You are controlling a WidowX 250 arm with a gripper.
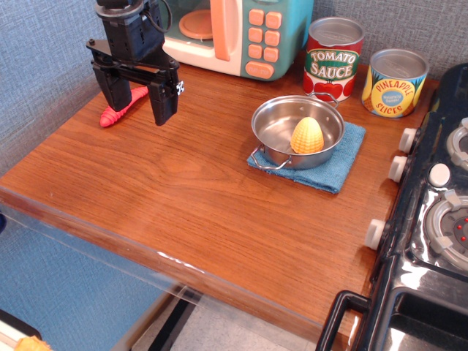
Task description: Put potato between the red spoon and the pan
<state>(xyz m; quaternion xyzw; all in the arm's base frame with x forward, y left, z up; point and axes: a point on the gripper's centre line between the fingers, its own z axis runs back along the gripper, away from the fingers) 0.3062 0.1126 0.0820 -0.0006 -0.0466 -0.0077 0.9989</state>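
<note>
Inside the small round shiny stainless-steel pan (278, 128) with its wire loop handles, we found the yellow-orange, egg-shaped potato (307, 137) with a bumpy ribbed surface, standing upright toward the pan's right side. We saw that the pan sat on a folded blue cloth (344, 162) toward the right of the brown wooden tabletop (168, 197). Well apart from it, at the far left, our black gripper (136, 100) hung above the wood with its two fingers spread and nothing between them. Just behind those fingers we made out the ribbed red-pink handle of the red spoon (121, 110); its bowl was hidden from us. Farther back stood a teal and cream toy microwave (248, 33), a red tomato sauce can (333, 58) and a yellow pineapple slices can (395, 82). Along the right edge we noted a black toy stove (431, 219).
</note>
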